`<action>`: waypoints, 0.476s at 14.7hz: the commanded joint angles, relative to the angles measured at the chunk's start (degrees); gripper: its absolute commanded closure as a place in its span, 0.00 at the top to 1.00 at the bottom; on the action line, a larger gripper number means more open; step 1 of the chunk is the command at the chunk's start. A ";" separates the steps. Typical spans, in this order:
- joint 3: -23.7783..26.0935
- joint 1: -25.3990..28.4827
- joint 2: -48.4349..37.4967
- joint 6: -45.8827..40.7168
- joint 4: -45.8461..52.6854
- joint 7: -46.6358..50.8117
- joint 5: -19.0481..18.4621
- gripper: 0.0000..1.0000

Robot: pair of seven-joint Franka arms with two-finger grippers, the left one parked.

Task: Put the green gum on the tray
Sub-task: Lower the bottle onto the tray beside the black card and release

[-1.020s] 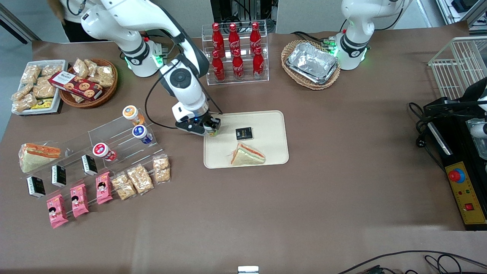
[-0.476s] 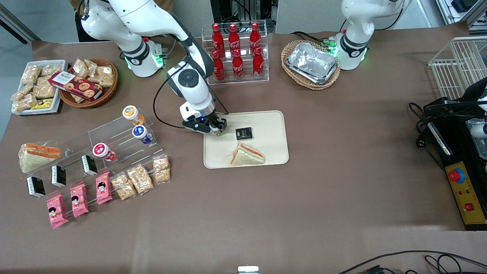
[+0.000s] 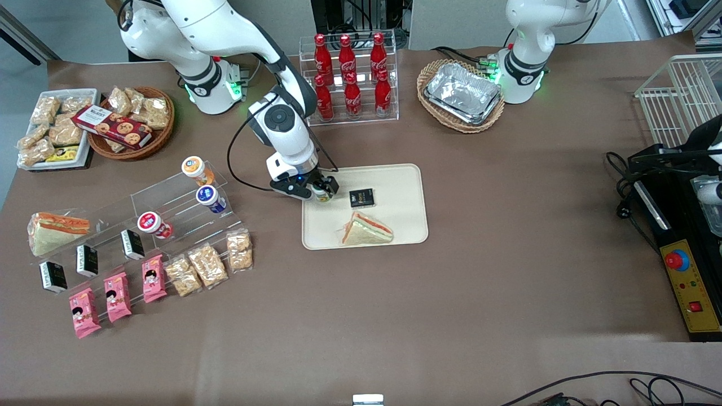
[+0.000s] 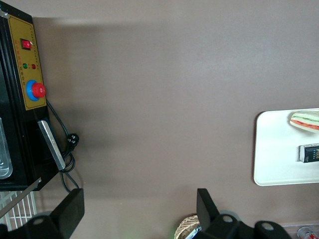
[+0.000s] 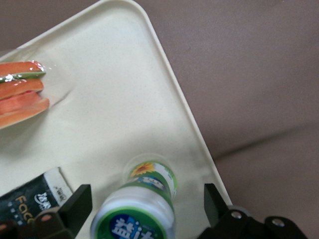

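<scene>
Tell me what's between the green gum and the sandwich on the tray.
Only bare tray surface separates the green gum, at the gripper, from the sandwich, per the front view.

Green gum point(image 5: 135, 218) and pincer point(image 5: 144, 209) edge-cropped.

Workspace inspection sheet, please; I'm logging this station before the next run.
Surface: brown table, one sheet.
Job's things: green gum standing on the tray, near its corner.
Clutter: sandwich and black packet on the tray; cola bottles; snack display; foil trays in a basket.
Grippers: end effector over the gum, open, fingers apart either side of it.
Cables: black cable by the control box.
Surroundings: white wire basket.
</scene>
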 commanded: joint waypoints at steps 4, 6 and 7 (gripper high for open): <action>-0.79 -0.85 -2.71 -3.55 1.20 -0.75 0.53 1.00; -0.79 -2.34 -4.82 -9.34 3.38 -2.67 0.52 1.00; -0.79 -2.87 -5.96 -13.29 4.96 -4.43 0.52 1.00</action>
